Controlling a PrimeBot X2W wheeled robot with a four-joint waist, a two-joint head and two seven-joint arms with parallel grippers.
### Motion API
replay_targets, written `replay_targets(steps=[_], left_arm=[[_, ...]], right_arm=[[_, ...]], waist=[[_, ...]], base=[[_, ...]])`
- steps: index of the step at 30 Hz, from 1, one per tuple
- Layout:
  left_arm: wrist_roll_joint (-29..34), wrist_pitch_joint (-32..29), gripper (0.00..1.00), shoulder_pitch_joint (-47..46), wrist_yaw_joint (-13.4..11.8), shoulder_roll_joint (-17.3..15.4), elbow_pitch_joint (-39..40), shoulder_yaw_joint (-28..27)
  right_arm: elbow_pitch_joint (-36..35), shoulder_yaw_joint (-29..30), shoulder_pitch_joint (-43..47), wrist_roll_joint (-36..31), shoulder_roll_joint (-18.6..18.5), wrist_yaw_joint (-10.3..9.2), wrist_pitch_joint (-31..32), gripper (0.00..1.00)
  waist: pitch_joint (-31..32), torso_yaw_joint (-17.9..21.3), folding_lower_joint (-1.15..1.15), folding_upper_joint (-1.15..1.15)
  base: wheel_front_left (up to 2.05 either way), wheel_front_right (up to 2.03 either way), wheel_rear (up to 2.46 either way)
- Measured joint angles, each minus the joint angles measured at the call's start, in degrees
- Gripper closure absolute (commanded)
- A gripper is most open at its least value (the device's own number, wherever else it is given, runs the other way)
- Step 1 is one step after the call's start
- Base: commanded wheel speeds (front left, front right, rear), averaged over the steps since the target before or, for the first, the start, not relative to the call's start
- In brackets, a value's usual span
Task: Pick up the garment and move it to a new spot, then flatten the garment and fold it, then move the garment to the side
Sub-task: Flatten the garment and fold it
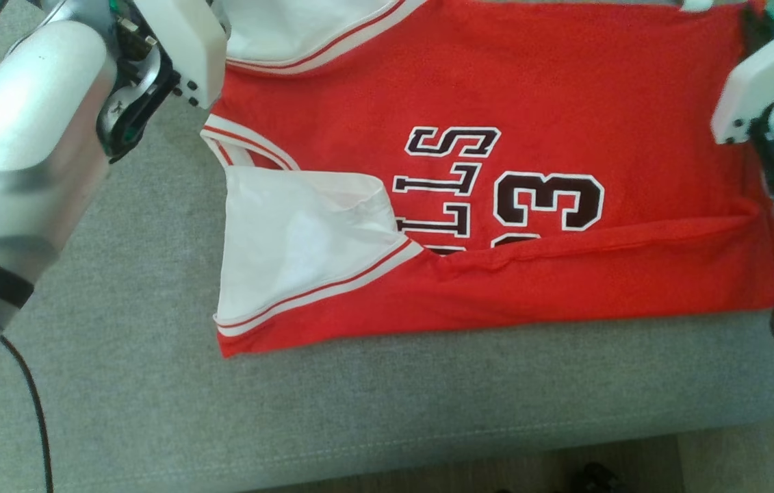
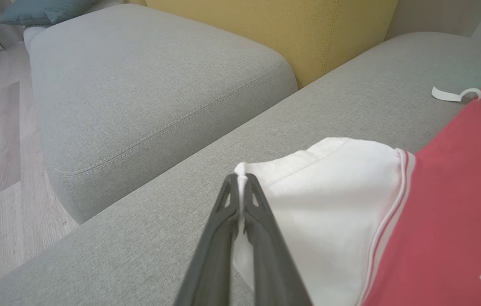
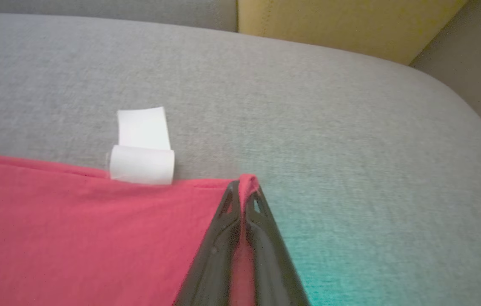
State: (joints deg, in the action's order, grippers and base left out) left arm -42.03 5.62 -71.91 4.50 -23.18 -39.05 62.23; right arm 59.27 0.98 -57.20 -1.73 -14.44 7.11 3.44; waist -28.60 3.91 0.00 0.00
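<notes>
Garment [image 1: 496,205]: a red jersey with white trim, spread on the grey sofa seat [image 1: 154,397], its near edge folded over along the six o'clock side.

Left gripper [image 2: 240,182]: fingers closed, pinching the white shoulder edge at the garment's ten o'clock corner.

Right gripper [image 3: 243,189]: fingers closed, clamping a red hem corner at the garment's two o'clock.

White label [image 3: 142,163]: curled, projecting from the hem near the right gripper, at its ten o'clock in the right wrist view.

Yellow back cushion [image 2: 266,29]: at twelve o'clock, beyond the seat.
</notes>
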Motion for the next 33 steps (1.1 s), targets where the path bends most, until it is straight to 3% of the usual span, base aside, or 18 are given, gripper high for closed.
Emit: replay_targets(steps=[16, 23, 33], left_arm=[[0.0, 5.9, 1.0, -4.7, -3.0, -0.2, -4.7, -3.4], [0.4, 8.1, 1.0, -5.2, -4.1, 1.3, -6.7, -4.1], [2.1, 8.7, 1.0, -1.6, -2.9, 1.6, -4.6, -3.7]], right_arm=[[1.5, 5.1, -9.1, 3.8, 1.2, 0.01, -10.3, 1.0], [3.4, 6.6, -11.5, 5.1, 1.2, 0.0, -13.1, 1.0], [6.4, 5.1, -9.9, 10.1, 1.0, 0.0, -14.1, 1.0]], waist=[[-2.4, 0.6, 0.0, 0.0], [-3.1, 0.2, 0.0, 0.0], [-0.1, -0.4, 0.0, 0.0]], base=[[0.0, 0.0, 0.0], [0.0, 0.0, 0.0], [0.0, 0.0, 0.0]])
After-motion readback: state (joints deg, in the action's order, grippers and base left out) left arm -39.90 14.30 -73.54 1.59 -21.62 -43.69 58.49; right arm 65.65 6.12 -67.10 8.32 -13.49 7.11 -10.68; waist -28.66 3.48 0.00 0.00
